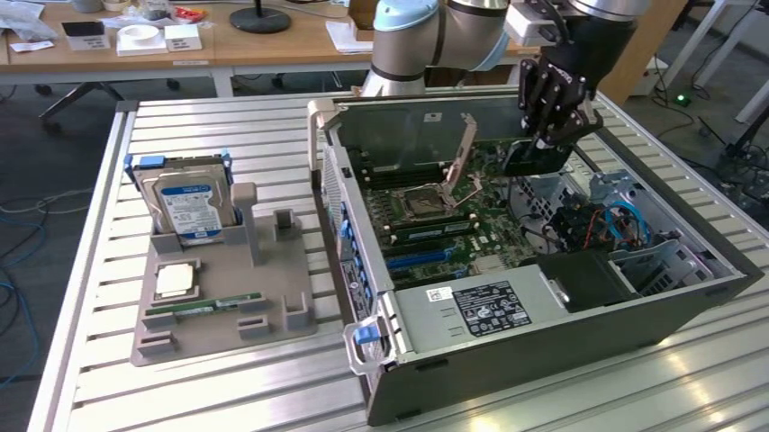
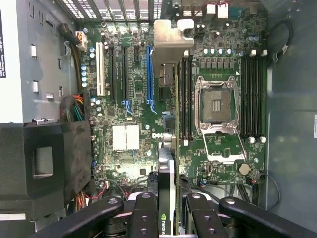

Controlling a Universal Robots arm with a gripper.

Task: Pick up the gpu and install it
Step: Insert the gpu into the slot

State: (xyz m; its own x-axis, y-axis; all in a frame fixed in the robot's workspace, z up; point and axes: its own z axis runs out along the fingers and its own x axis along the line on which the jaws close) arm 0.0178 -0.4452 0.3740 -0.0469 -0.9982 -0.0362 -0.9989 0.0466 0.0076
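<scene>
Indoors, gpu (image 1: 535, 160) over slatted table (image 1: 240, 387); desks (image 1: 276, 47) behind

The slatted table (image 1: 216, 117) carries an open computer case (image 1: 577, 351) and a grey, perhaps plastic, tray (image 1: 216, 340).

I have the case (image 1: 529, 360) on the table (image 1: 216, 396), at the exterior view's right, and the holder (image 1: 222, 337) beside it at the left. The drive (image 1: 186, 211) stands in the holder, with the RAM stick (image 1: 198, 309) lying before it. Inside the case, my gripper (image 1: 547, 137) holds the gpu (image 1: 532, 160) over the board (image 1: 445, 225).
</scene>
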